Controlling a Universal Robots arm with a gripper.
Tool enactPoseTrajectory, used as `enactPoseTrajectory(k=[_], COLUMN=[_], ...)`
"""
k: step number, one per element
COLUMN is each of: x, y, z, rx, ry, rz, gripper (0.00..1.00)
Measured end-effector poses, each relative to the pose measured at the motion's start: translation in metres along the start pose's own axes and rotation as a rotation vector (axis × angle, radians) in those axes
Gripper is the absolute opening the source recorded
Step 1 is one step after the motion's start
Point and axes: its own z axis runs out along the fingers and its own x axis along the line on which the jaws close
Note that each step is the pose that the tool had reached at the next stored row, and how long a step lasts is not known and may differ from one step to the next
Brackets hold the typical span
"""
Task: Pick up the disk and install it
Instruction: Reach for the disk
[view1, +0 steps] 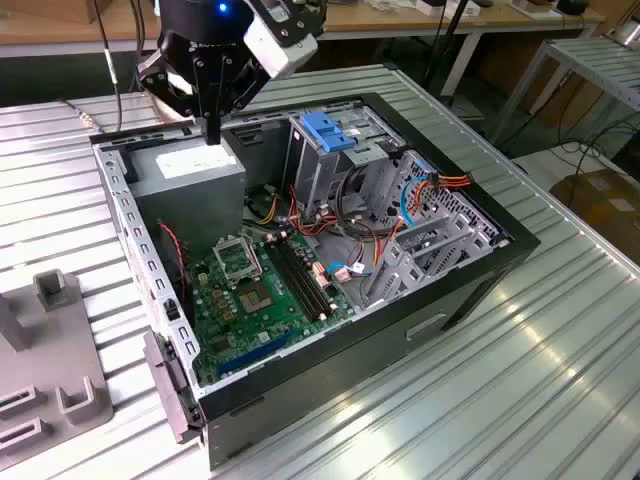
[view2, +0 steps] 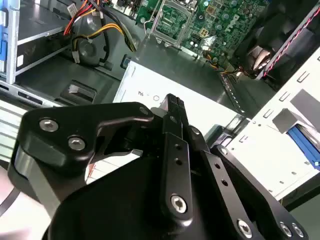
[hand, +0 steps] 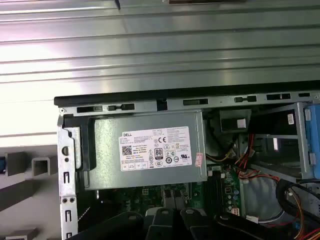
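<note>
Light glints off my ribbed metal table (view1: 540, 350); a wooden bench (view1: 400, 18) stands behind, a cardboard box (view1: 605, 200) nearby.

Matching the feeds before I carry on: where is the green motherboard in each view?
Exterior view: the motherboard lies on the case floor, to the exterior view's left of the drive cage.
Second wrist view: it is the green board around the CPU socket.
First wrist view: it is a green strip bordering the labelled power supply.
Shared landmark: the red and yellow wires beside the board.

Claw (view1: 212, 135) above power supply (view1: 190, 180) in case (view1: 330, 385)
</note>
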Motion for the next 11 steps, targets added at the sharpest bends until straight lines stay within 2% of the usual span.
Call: enactPoseTrajectory(k=[1, 3, 11], x=[0.0101, 0.0149, 0.0256], y=[-0.0008, -0.0011, -0.0019], z=[-0.0003, -0.0004, -0.0007], rx=[0.0001, 0.0000, 0.0000], ry=[0.0000, -0.0001, 0.0000], rz=[0.000, 0.000, 0.000], gripper=[0.10, 0.10, 0.10])
